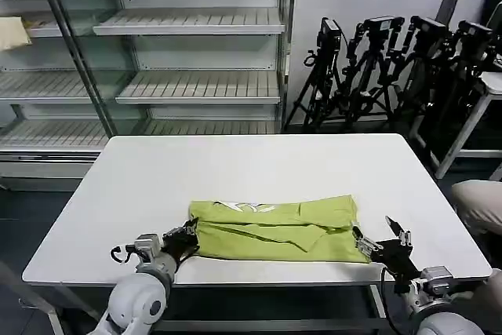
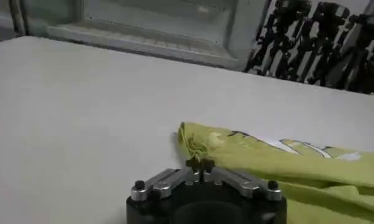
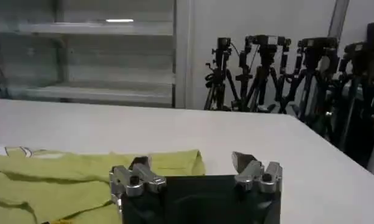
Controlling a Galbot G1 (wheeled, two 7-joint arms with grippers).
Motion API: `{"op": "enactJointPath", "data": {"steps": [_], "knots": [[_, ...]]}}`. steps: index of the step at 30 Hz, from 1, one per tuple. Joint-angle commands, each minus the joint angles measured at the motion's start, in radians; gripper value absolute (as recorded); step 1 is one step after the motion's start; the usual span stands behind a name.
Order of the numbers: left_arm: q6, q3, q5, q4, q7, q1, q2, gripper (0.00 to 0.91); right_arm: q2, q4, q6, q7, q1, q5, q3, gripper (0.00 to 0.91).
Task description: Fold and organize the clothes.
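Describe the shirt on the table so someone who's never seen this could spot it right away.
On the white table in front of the shelving, look near the front edge. The lime T-shirt lies there folded into a wide band, between the left hand and right hand. It is the one brightly coloured thing on that surface.

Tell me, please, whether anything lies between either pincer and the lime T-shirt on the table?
Nothing visible does. The left pincer is shut on the T-shirt at its left edge, and the open right pincer sits at its right edge, one finger at the cloth. The white table around them is bare.
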Motion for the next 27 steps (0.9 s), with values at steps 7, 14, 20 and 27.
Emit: {"op": "enactJointPath", "data": {"steps": [7, 14, 20, 27], "knots": [[-0.045, -0.248, 0.343, 0.045, 0.201, -0.026, 0.197, 0.000, 0.015, -0.005, 0.008, -0.006, 0.002, -0.017, -0.003, 0.907], [-0.043, -0.312, 0.459, -0.021, 0.265, -0.036, 0.229, 0.000, 0.022, -0.003, 0.011, -0.010, 0.006, -0.022, -0.009, 0.907], [-0.027, -0.142, 0.464, -0.218, 0.285, 0.020, 0.157, 0.000, 0.019, 0.004, 0.012, -0.012, -0.004, -0.023, 0.003, 0.907], [-0.018, 0.081, 0.428, -0.330, 0.288, 0.060, 0.101, 0.000, 0.019, 0.009, 0.012, -0.013, -0.013, -0.023, 0.017, 0.907]]}}
